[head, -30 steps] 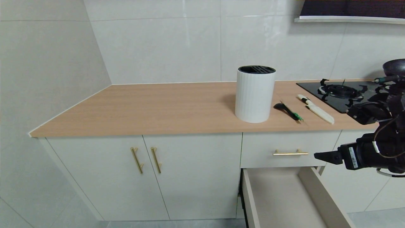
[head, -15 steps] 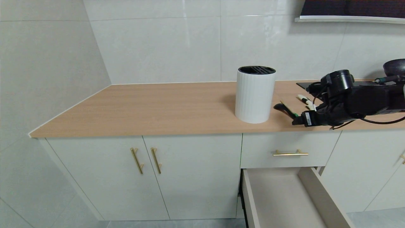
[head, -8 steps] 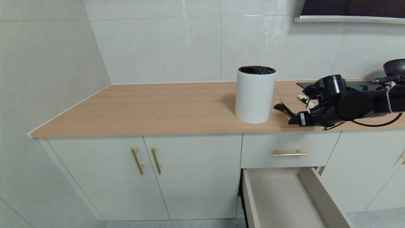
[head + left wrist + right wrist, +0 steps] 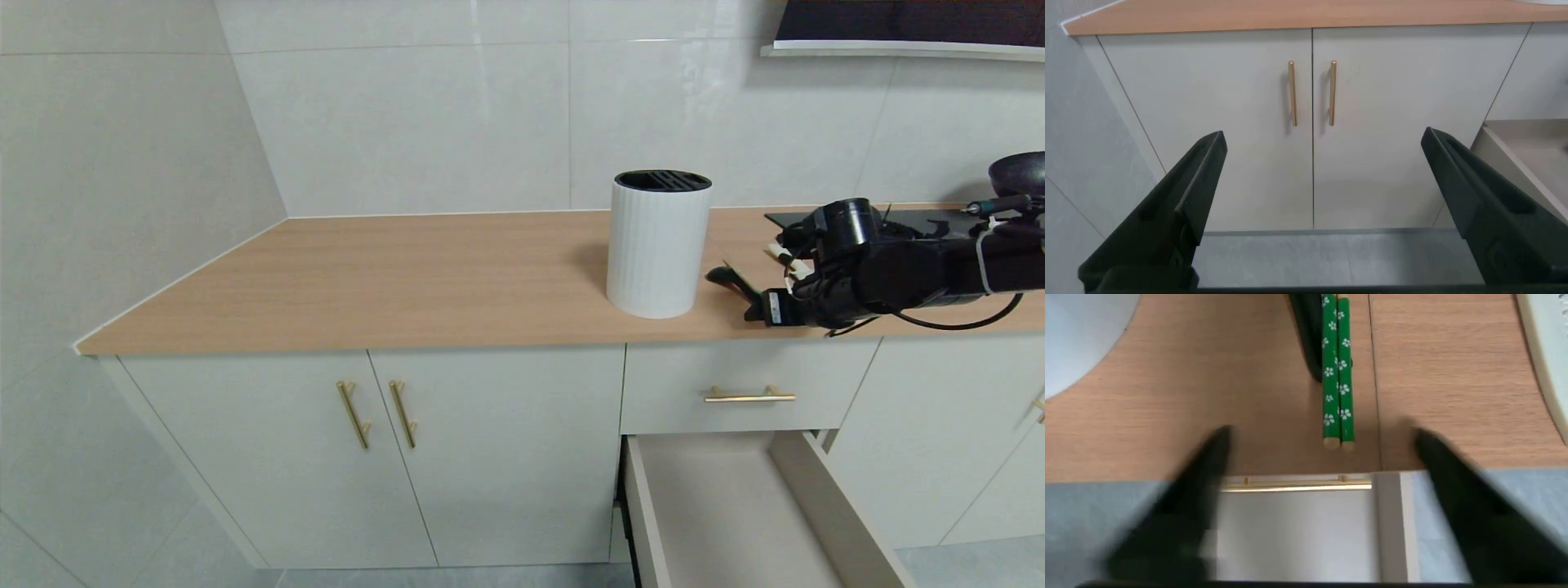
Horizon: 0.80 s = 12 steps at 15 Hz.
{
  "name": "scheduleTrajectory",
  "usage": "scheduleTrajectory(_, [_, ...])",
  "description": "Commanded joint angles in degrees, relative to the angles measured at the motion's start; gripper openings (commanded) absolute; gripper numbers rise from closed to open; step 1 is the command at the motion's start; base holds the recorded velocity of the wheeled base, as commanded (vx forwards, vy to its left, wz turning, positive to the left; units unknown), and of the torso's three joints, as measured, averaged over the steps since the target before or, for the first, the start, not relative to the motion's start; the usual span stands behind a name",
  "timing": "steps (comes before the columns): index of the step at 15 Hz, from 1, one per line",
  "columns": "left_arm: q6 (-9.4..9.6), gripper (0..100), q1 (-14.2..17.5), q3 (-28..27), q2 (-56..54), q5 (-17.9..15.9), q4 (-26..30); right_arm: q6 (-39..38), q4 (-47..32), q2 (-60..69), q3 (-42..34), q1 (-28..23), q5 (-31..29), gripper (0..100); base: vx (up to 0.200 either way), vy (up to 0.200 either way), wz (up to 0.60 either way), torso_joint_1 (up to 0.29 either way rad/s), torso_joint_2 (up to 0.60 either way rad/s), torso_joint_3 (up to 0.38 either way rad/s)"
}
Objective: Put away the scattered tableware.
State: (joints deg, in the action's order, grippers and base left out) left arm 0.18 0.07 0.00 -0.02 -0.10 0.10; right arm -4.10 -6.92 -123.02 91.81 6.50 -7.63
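- Two green chopsticks [image 4: 1335, 367] are lying side by side at the desk's [image 4: 408, 278] front edge, just beside a black spoon [image 4: 725, 276].
- Right jaws are hovering spread on either side of the stick ends; left jaws are hanging spread before the cabinet doors [image 4: 1315, 122].
- Closing squarely across both sticks, clear of the spoon, is looking wisest.

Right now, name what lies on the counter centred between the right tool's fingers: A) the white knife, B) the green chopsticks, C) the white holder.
B: in the right wrist view the green chopsticks lie between the spread fingers of the right tool; the white knife and white holder sit outside them.
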Motion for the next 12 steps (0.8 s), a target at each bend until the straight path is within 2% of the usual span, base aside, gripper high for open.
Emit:
scheduleTrajectory(1, [-0.01, 100, 0.0, 0.0, 0.0, 0.0, 0.0, 0.1, 0.0, -0.1, 0.0, -0.2, 0.0, 0, 0.000, 0.000, 0.00, 0.000, 0.00, 0.000])
scheduleTrajectory(12, [-0.01, 100, 0.0, 0.0, 0.0, 0.0, 0.0, -1.2, 0.0, 2.6, -0.1, -0.3, -0.4, 0, 0.000, 0.000, 0.00, 0.000, 0.00, 0.000])
